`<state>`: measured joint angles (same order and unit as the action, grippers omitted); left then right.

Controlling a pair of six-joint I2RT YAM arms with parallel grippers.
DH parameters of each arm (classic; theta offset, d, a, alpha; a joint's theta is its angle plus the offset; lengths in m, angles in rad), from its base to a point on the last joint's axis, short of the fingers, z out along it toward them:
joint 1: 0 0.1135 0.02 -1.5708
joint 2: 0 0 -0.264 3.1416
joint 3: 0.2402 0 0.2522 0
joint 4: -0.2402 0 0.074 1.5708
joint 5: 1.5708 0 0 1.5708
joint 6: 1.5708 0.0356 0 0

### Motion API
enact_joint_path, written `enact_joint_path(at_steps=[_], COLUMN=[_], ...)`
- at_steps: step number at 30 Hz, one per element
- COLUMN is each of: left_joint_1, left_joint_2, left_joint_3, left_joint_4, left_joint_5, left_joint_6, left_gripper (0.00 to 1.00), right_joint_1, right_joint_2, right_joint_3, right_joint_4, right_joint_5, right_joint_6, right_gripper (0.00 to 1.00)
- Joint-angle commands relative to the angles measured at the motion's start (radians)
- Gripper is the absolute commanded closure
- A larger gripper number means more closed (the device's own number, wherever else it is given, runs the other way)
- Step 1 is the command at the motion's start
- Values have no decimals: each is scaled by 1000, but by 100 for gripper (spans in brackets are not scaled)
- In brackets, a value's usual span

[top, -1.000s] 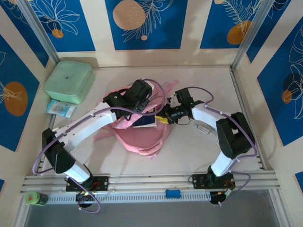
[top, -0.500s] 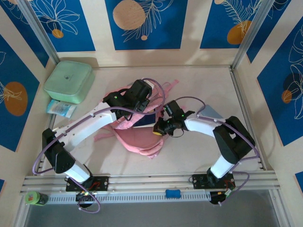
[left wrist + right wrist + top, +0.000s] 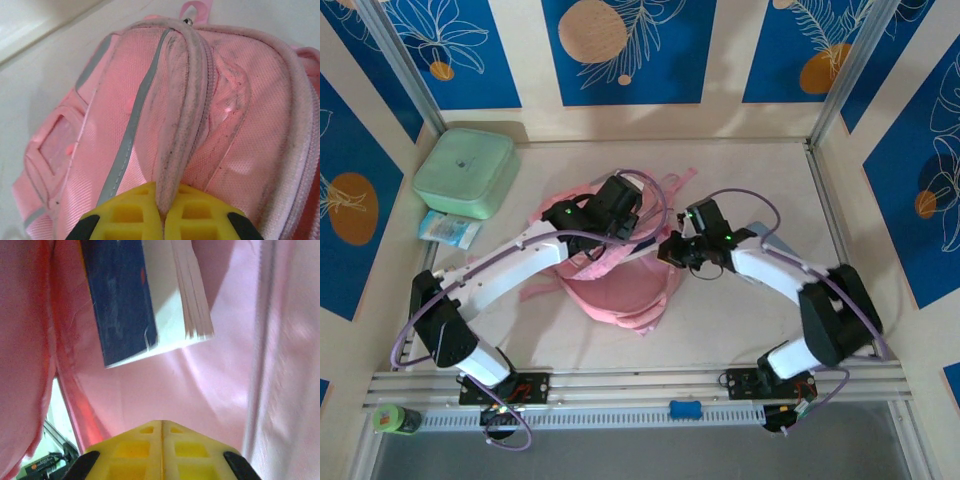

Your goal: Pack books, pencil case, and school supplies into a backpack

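Note:
The pink backpack (image 3: 620,295) lies in the middle of the table, its mouth facing right. My left gripper (image 3: 625,232) is over its top edge and, in the left wrist view, that gripper (image 3: 162,212) is shut on a grubby pink fold of the backpack's rim (image 3: 186,100), holding it up. My right gripper (image 3: 668,252) is at the mouth. In the right wrist view this gripper (image 3: 161,426) is shut on nothing, surrounded by pink lining. A dark navy book (image 3: 125,300) with white pages lies inside ahead of it, apart from the fingers. The pencil case is out of view.
A mint-green box (image 3: 465,172) stands at the back left, with a blue-and-white packet (image 3: 448,230) in front of it. A grey flat item (image 3: 767,236) lies beside the right arm. Walls enclose the table on three sides.
My right gripper carried the navy book into the backpack, let go of it, shut, and drew back toward the mouth. The left gripper kept its hold on the rim.

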<state>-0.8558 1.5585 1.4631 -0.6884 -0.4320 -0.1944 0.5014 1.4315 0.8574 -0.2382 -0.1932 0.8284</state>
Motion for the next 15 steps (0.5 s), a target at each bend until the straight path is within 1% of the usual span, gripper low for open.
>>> enact_joint_path(at_steps=[1, 3, 4, 5, 7, 9, 10, 13, 15], left_joint_1=[-3, -4, -3, -4, -3, -2, 1, 32, 77], left_joint_2=[-44, -65, -79, -102, -163, -268, -316, -474, -563], left_joint_3=[-41, -87, -106, -125, -181, -275, -313, -434, -513], left_joint_4=[81, 87, 84, 70, 71, 105, 119, 126, 106], left_joint_5=[63, 104, 108, 106, 121, 127, 125, 108, 98], left_joint_6=[-97, -110, -120, -142, -182, -225, -247, -339, -399], left_gripper=[86, 72, 65, 62, 58, 51, 50, 45, 43], right_joint_1=[-8, 6, 17, 24, 31, 47, 67, 173, 243], right_joint_2=[-137, -209, -241, -287, -345, -341, -321, -243, -190], right_joint_3=[-15, -5, -9, -21, -39, -17, 5, 81, 116], right_joint_4=[-226, -361, -405, -421, -400, -391, -404, -432, -420], right_joint_5=[67, 197, 260, 291, 266, 196, 178, 181, 159], right_joint_6=[-67, -50, -35, -31, -42, -60, -68, -102, -93], right_gripper=[90, 91, 90, 90, 86, 83, 83, 81, 79])
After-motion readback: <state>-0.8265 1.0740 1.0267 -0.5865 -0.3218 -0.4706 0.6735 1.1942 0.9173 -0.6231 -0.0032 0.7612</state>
